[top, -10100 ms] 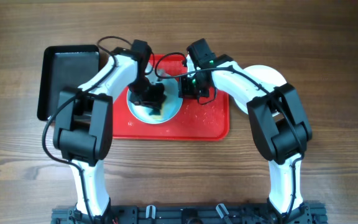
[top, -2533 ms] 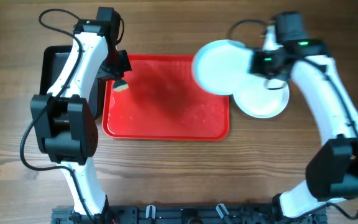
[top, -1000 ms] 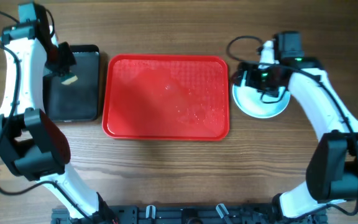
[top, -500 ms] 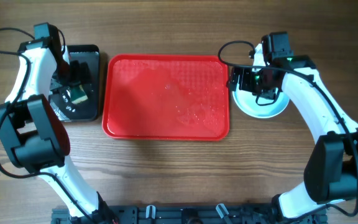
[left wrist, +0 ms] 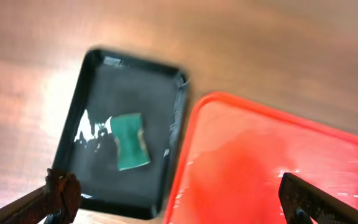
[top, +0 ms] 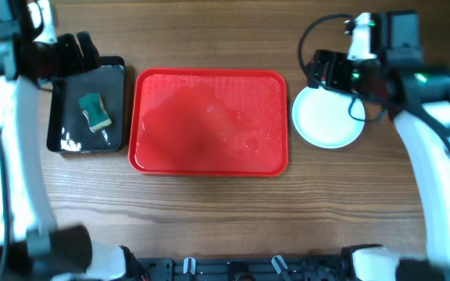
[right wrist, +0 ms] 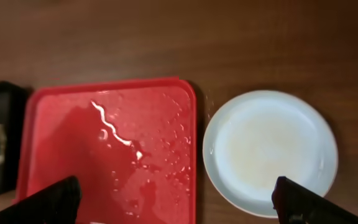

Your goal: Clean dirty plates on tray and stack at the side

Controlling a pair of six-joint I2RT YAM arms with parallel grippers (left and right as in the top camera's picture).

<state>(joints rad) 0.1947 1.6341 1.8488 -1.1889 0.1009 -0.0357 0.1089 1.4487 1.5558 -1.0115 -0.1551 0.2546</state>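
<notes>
The red tray [top: 209,125] lies at the table's middle, wet and with no plate on it. The plates [top: 328,117] rest on the wood just right of the tray, showing from above as one pale round disc. My right gripper [top: 330,70] hovers open above their far edge and holds nothing. In the right wrist view the top plate [right wrist: 269,149] lies beside the tray [right wrist: 110,149], with my right gripper [right wrist: 179,202] wide above both. My left gripper [top: 78,48] is open over the far edge of the black bin [top: 69,133], and in its own view [left wrist: 182,199] it holds nothing.
A green sponge [top: 94,111] lies in the black bin, also seen from the left wrist as the sponge [left wrist: 131,140] in the bin [left wrist: 148,93] beside the tray [left wrist: 272,168]. Water beads sit on the tray's right half. Bare wood surrounds everything.
My left gripper has opened and let go of the sponge, which now lies in the black bin. Both arms have lifted higher, the right one off the plates.
</notes>
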